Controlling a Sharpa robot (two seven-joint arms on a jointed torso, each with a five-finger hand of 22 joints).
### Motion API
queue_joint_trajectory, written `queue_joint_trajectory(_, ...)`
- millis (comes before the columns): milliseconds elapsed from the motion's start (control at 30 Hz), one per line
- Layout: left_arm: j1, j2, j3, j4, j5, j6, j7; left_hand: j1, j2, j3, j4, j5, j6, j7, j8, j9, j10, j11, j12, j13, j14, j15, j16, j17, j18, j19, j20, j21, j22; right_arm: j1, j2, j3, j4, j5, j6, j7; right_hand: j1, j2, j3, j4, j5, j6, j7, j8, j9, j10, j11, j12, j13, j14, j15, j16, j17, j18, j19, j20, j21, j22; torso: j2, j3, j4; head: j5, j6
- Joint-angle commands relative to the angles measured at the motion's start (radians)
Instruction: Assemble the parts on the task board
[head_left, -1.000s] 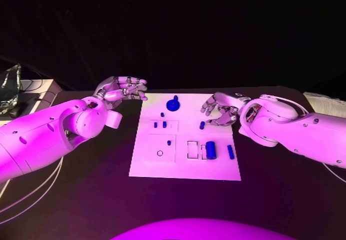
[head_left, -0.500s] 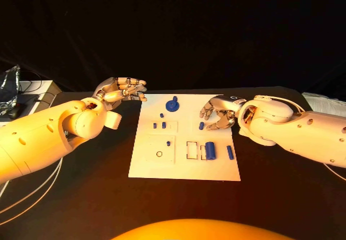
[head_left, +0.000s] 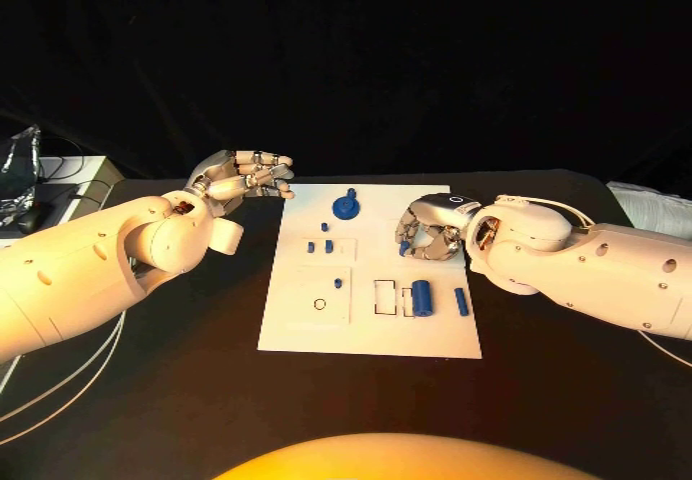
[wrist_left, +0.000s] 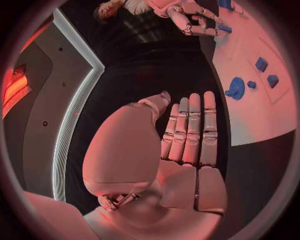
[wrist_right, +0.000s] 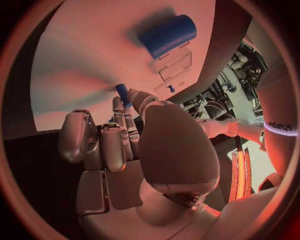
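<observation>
right hand (head_left: 431, 232) over task board (head_left: 372, 335) far right, fingertips pinching small blue peg (wrist_right: 122, 94); contact plain in right wrist view | left hand (head_left: 242, 176) off board's far-left corner above black table (head_left: 188, 400), fingers curled, holding nothing; left wrist view shows them straighter | blue cylinder (head_left: 421, 298) lies near-right on board | dark backdrop

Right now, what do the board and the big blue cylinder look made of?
Board: apparently rigid white plastic or painted sheet, matte, flat with crisp edges and shallow outlined recesses. Cylinder: likely plastic, perhaps printed; uniform opaque blue, soft dull sheen, no metallic glint.
</observation>
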Motion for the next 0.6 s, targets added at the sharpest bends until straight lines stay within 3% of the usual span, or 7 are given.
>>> queue_joint_trajectory(33, -0.001, 0.001, 0.001, 0.003, 0.003, 0.014, 0.006, -0.01, 0.001, -0.006, 0.001, 0.001, 0.0, 0.004, -0.004, -0.001, -0.008, 0.001, -0.006, 0.001, -0.005, 0.001, 0.005, 0.001, 0.008, -0.01, 0.001, -0.004, -0.002, -0.004, 0.006, 0.0, 0.004, -0.032, -0.014, -0.009, -0.001, -0.016, 0.03, 0.005, -0.003, 0.019, -0.003, 0.012, 0.0, 0.023, -0.005, -0.003, 0.001, 0.034, -0.009, -0.001, 0.002, 0.0, 0.012, -0.002, 0.012, 0.079, -0.001, 0.0002, 0.0003, 0.0, -0.003)
queue_joint_trajectory(233, -0.001, 0.001, 0.001, 0.003, 0.003, 0.015, 0.006, -0.01, 0.001, -0.006, 0.001, 0.001, 0.0, 0.004, -0.004, -0.001, -0.008, 0.001, -0.006, 0.001, -0.005, 0.001, 0.005, 0.001, 0.008, -0.01, 0.001, -0.004, -0.002, -0.008, 0.01, -0.001, 0.007, -0.04, -0.017, -0.017, -0.013, -0.018, 0.068, 0.009, -0.002, 0.051, -0.014, 0.032, 0.008, 0.065, -0.016, -0.005, 0.007, 0.036, -0.017, 0.001, 0.005, -0.003, 0.017, -0.009, 0.031, 0.09, -0.002, 0.0004, -0.0004, 0.0, -0.006)
queue_joint_trajectory(333, -0.001, 0.0, 0.001, 0.003, 0.003, 0.014, 0.006, -0.01, 0.001, -0.006, 0.001, 0.001, 0.0, 0.004, -0.004, -0.001, -0.008, 0.001, -0.006, 0.001, -0.005, 0.001, 0.005, 0.001, 0.008, -0.01, 0.001, -0.004, -0.002, -0.009, 0.01, -0.001, 0.007, -0.051, -0.028, -0.028, -0.016, -0.004, 0.087, 0.008, -0.006, 0.064, -0.019, 0.042, 0.013, 0.082, -0.021, -0.008, 0.009, 0.037, -0.022, 0.004, 0.009, -0.005, 0.021, -0.014, 0.045, 0.097, -0.003, 0.0004, -0.0008, 0.0, -0.007)
queue_joint_trajectory(500, -0.001, 0.0, 0.001, 0.003, 0.003, 0.015, 0.005, -0.009, 0.003, -0.005, 0.002, 0.001, 0.001, 0.004, -0.004, -0.001, -0.008, 0.001, -0.006, 0.001, -0.005, 0.001, 0.006, 0.003, 0.008, -0.009, 0.001, -0.004, -0.002, -0.012, 0.009, -0.001, 0.013, -0.072, -0.077, -0.054, -0.005, 0.015, 0.123, -0.014, -0.033, 0.079, -0.026, 0.061, 0.025, 0.109, -0.03, -0.013, 0.014, 0.038, -0.029, 0.007, 0.013, -0.008, 0.025, -0.021, 0.059, 0.105, -0.003, 0.0002, -0.0001, -0.001, -0.007)
queue_joint_trajectory(600, -0.001, 0.0, 0.001, 0.003, 0.003, 0.015, 0.005, -0.009, 0.003, -0.005, 0.002, 0.001, 0.001, 0.004, -0.004, -0.001, -0.008, 0.001, -0.006, 0.001, -0.005, 0.001, 0.006, 0.003, 0.008, -0.009, 0.001, -0.004, -0.002, -0.014, 0.006, -0.001, 0.021, -0.08, -0.112, -0.07, -0.003, 0.016, 0.138, -0.03, -0.019, 0.082, -0.027, 0.071, 0.034, 0.122, -0.033, -0.017, 0.018, 0.039, -0.032, 0.007, 0.012, -0.01, 0.028, -0.024, 0.073, 0.113, -0.003, 0.0002, 0.0003, -0.002, -0.006)
